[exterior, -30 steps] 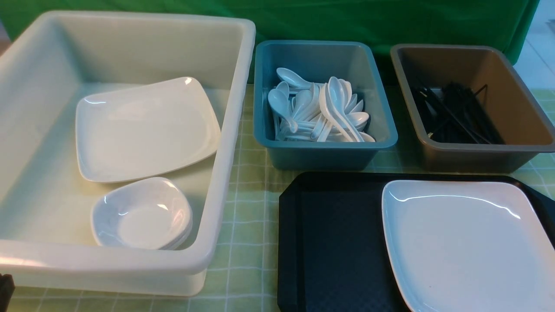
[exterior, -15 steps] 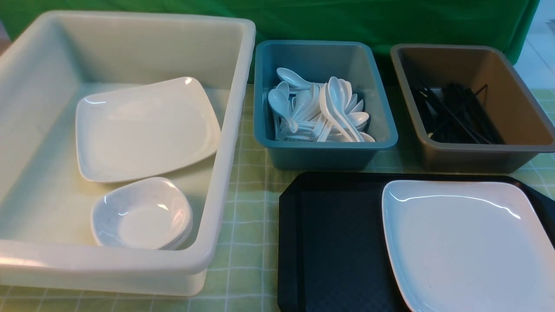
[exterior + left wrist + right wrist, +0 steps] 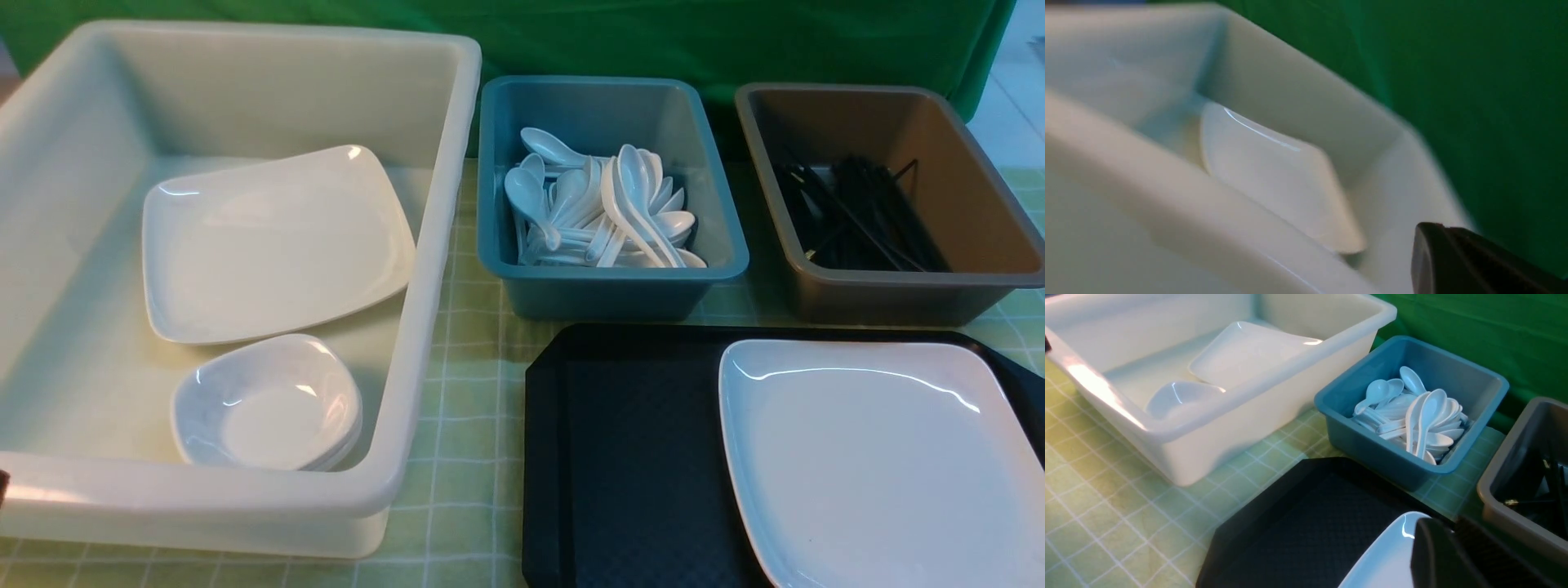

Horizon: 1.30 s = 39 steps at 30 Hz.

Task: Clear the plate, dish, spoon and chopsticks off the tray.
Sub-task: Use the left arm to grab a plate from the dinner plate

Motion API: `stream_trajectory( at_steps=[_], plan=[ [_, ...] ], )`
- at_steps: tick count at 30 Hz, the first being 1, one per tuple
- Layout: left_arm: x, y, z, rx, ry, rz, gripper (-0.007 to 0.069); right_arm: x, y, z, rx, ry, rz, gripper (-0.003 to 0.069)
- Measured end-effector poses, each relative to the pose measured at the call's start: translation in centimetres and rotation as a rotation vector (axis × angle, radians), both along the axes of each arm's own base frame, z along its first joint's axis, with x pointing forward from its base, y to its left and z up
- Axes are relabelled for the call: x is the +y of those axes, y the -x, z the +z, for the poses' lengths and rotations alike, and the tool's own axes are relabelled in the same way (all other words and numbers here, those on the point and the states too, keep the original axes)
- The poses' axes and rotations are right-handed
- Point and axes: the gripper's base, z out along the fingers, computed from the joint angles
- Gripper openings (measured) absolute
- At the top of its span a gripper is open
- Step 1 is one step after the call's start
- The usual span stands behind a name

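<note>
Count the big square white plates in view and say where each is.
2. The first plate lies on the black tray, toward its right side. The second plate lies in the white tub, behind the small dishes. Others could be stacked underneath, hidden.

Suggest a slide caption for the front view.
White plate on black tray; white tub, blue spoon tub and brown chopstick tub nearby.

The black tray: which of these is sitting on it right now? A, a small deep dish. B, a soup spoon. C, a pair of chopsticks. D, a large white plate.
D: the large white plate lies on the black tray, while the spoons are in the blue tub and the chopsticks in the brown tub.
</note>
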Motion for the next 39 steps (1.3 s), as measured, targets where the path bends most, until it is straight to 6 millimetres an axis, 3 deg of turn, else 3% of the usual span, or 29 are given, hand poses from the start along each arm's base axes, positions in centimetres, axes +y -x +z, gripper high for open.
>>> stream_trajectory(
  at_steps=[2,14,19,20,24,28,29,31,35,36,37,39],
  plan=[
    [0.1,0.0,0.1,-0.014,0.175,-0.007,-0.0002,0.0,0.0,0.0,-0.001,0.001,-0.001,0.0067],
    [0.8,0.3,1.7,-0.175,0.306,0.041,-0.0002,0.0,0.0,0.0,-0.003,0.002,-0.001,0.0083],
    [-0.1,1.3,8.4,-0.205,0.076,-0.041,-0.0002,0.0,0.0,0.1,-0.007,-0.001,-0.001,0.0086],
    [-0.3,1.0,10.1,-0.163,0.028,-0.057,-0.0002,0.0,0.0,0.1,-0.011,-0.004,0.000,0.0087],
    [-1.5,-1.8,14.0,0.091,-0.111,-0.180,-0.0002,0.1,-0.1,0.3,-0.029,-0.021,0.004,0.0090],
    [-5.4,-7.7,14.9,0.434,-0.254,-0.568,-0.0002,0.1,-0.1,0.4,-0.035,-0.026,0.006,0.0097],
    [-5.8,-7.9,14.8,0.449,-0.281,-0.607,-0.0002,0.1,-0.1,0.4,-0.035,-0.026,0.006,0.0098],
    [-8.9,-11.0,14.8,0.512,-0.293,-0.865,-0.0002,0.1,-0.1,0.4,-0.035,-0.026,0.006,0.0102],
    [-15.6,-15.6,12.0,0.602,-0.310,-1.249,-0.0002,0.1,-0.1,0.4,-0.036,-0.027,0.006,0.0104],
    [-16.4,-15.9,11.8,0.611,-0.312,-1.279,-0.0002,0.1,-0.1,0.4,-0.036,-0.027,0.006,0.0105],
    [-19.0,-16.9,10.7,0.642,-0.349,-1.367,-0.0002,0.1,-0.1,0.4,-0.036,-0.027,0.006,0.0106],
    [-22.2,-17.9,9.7,0.675,-0.425,-1.440,-0.0002,0.1,-0.1,0.4,-0.036,-0.027,0.006,0.0111]
  ],
)
